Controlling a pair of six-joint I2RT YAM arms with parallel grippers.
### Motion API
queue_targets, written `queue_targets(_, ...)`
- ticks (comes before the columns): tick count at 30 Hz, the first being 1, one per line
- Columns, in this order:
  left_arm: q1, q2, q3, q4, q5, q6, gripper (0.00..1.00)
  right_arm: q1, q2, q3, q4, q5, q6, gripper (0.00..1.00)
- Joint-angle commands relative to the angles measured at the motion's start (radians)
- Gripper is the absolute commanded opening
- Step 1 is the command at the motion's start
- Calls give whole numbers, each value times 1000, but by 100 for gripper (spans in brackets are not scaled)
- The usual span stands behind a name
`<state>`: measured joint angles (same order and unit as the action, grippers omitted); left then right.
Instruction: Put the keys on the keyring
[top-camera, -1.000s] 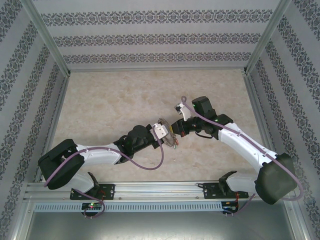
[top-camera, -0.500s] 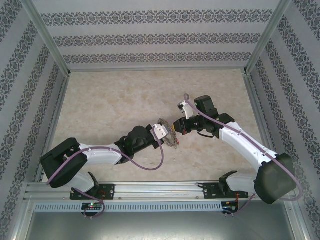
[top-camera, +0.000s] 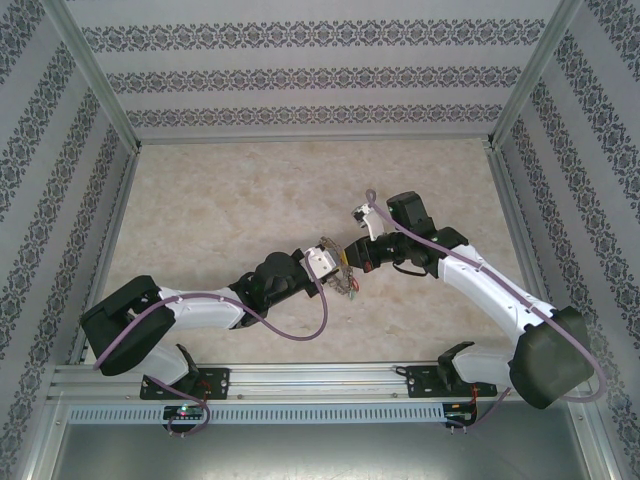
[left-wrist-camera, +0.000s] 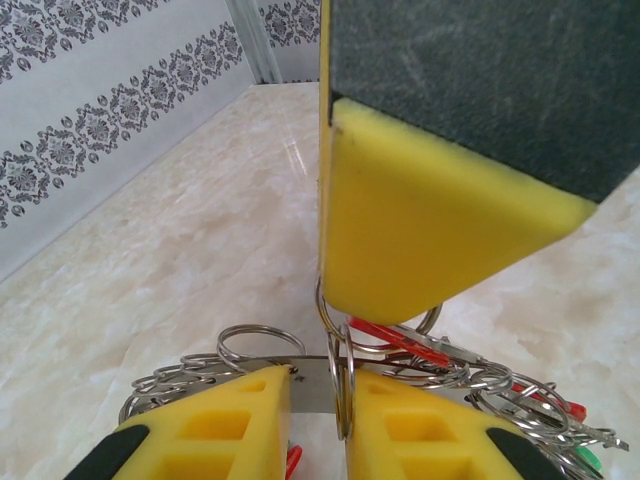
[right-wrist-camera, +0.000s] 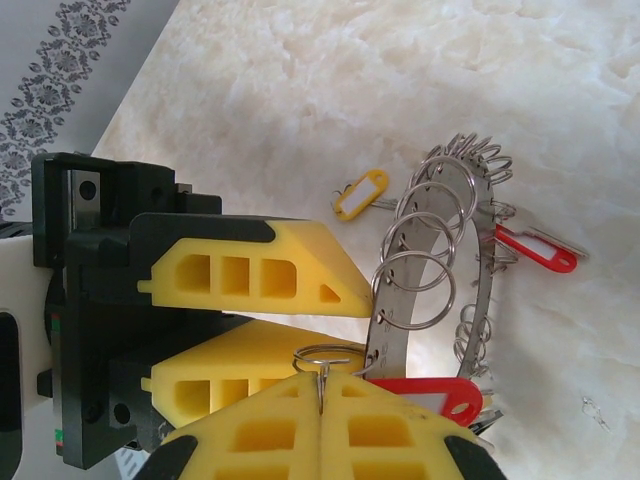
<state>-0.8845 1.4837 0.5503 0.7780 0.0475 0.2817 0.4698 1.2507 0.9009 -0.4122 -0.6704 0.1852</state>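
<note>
Presently both arms meet near the middle of the tabletop (right-wrist-camera: 300, 80).

I see the right gripper (right-wrist-camera: 322, 405) with its jaws pressed flat together, pinching a small split ring (right-wrist-camera: 322, 357) that stands up out of the fingertips. If a key hangs on it, the pads hide it from me.

On the left gripper (left-wrist-camera: 320, 388) the fingers are parted a little, with a gap between them. The flat band of the keyring (right-wrist-camera: 378, 330) runs crosswise just beyond that gap. I cannot tell whether either pad bears on it.

What the move turns on: the pinched ring is just beside the band's near end, touching or very nearly, close against the left fingers. From there the band's long run leads away from the right fingertips, up and to the right in the right wrist view, then curves round. In the left wrist view the right finger comes down from above, crossing the left pair. The right arm carries the piece and the left arm is at the hoop.

I see no containers, so the hoop is the holder. It carries:
- a row of split rings (right-wrist-camera: 425, 235) along the rim
- a red-tagged key (right-wrist-camera: 430, 395) at the near end
- a second red tag farther round

A yellow-tagged key (right-wrist-camera: 360, 192) lies by the far side. Whether it is attached or loose, I can't say.

My read is that threading comes next. With the left fingers slack, the hoop could shift under the push.
</note>
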Motion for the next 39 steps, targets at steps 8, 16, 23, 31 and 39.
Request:
queue_targets(8,-5,-64,5,-8,-17,13,9,29,-13,40,-14,-32,-20,0)
queue_targets(16,-4,-68,-22,24,-22,4,0,-43,-8,13,-13,43,32,0)
queue_targets(23,-5,-59,-29,46,-7,1,0,-71,5,-2,4,9,51,0)
queue_targets(31,-5,-51,-13,23,14,9,0,-39,-10,20,5,-47,27,0)
queue_targets(39,-5,-51,18,-38,14,24,0,49,-13,76,-31,-44,-25,0)
